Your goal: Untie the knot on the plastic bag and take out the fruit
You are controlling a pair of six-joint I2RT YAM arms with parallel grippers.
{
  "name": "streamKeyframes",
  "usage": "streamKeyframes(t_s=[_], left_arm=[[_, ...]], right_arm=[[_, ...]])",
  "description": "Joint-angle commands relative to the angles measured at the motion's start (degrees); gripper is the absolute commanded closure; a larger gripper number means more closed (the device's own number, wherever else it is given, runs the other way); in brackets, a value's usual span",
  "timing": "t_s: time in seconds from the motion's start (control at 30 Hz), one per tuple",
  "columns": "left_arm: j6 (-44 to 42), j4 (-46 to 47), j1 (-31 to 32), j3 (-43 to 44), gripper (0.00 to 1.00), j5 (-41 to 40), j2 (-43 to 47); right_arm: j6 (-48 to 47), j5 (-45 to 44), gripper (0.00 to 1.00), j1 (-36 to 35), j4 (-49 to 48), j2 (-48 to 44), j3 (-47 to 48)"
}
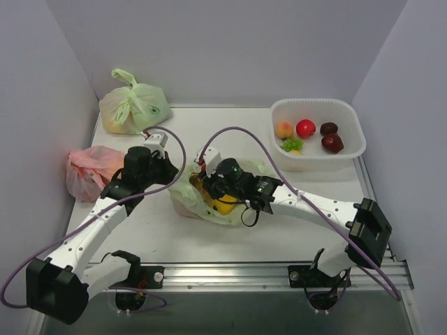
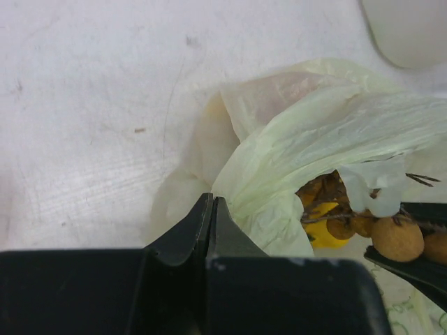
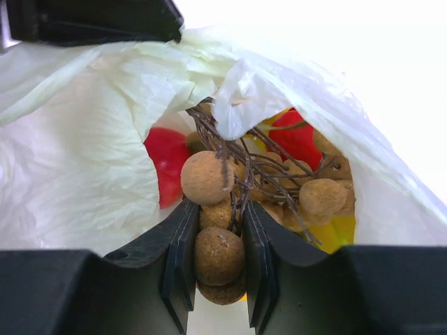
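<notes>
The pale-green plastic bag lies mid-table with its mouth open; no knot shows. My left gripper is shut, pinching the bag's left edge at its fingertips. My right gripper reaches into the mouth and is shut on the tan berry cluster, whose twigs and berries spread above the jaws. Inside the bag I see red fruit and yellow fruit. The cluster and a yellow fruit also show in the left wrist view.
A white basket at the back right holds a peach, a red round fruit, two maroon fruits and a green piece. Another tied green bag sits back left, a pink-red bag at the left wall.
</notes>
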State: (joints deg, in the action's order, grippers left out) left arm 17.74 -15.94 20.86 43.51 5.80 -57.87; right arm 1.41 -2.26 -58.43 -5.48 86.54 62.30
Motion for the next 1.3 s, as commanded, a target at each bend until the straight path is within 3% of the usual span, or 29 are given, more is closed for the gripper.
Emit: streamKeyframes(t_s=[0.0,0.2,0.63,1.07,1.27], left_arm=[[-1.83,7.94,-1.08,7.11,1.00,0.43,-4.09],[-0.95,11.63,-2.93,6.17,1.00,2.81,-6.82],[-3.32,9.00,-4.43,4.40,1.00,-0.97,-0.49],[-1.21,10.41,-4.43,3.43,1.00,1.93,-0.67],[-1.39,10.32,-4.34,3.34,1.00,2.10,-0.32]], right_arm=[[-0.97,-2.57,1.00,1.57,-0.06,-4.71,-0.69],[-2.46,-4.77,1.00,3.94,1.87,-10.25,-1.66],[0.96,-7.59,1.00,5.09,7.23,-15.34,-4.04],[3.42,6.38,1.00,4.65,8.55,-14.82,14.14],[1.50,4.90,1.00,5.26,8.38,-14.56,20.31]])
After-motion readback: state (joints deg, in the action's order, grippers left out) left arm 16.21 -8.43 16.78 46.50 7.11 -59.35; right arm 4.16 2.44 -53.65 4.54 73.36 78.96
